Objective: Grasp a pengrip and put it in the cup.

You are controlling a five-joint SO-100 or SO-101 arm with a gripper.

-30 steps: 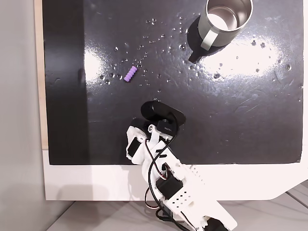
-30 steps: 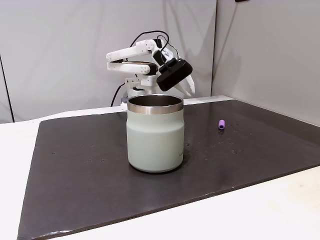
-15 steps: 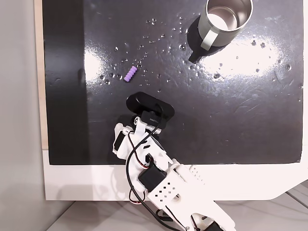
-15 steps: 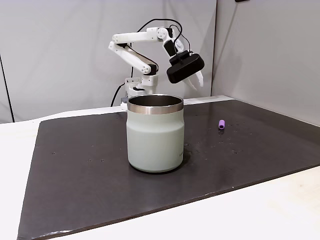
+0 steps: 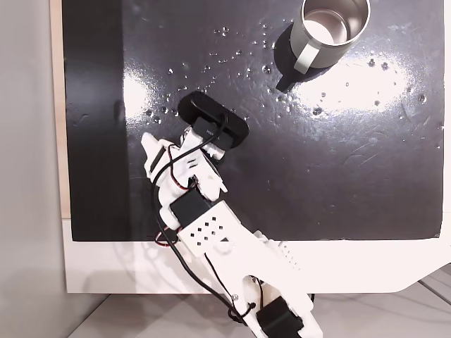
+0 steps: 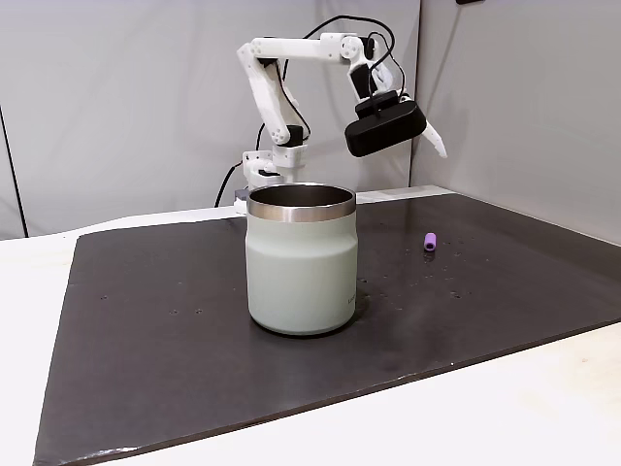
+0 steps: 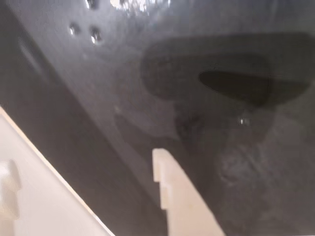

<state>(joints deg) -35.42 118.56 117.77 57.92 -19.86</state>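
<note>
Overhead, the white arm's black wrist camera is covering the tiny light-purple ribbed pengrip, which is lying on the black mat well right of the grey-green steel cup in the side view, while the raised gripper is opening, about half open.

Grey walls; glossy black mat on white table

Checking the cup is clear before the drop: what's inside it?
In the top-down fixed view the cup shows only its shiny steel interior with reflections, nothing in it. The pengrip lies on the mat. The cup's near wall hides a strip of the bottom.
</note>
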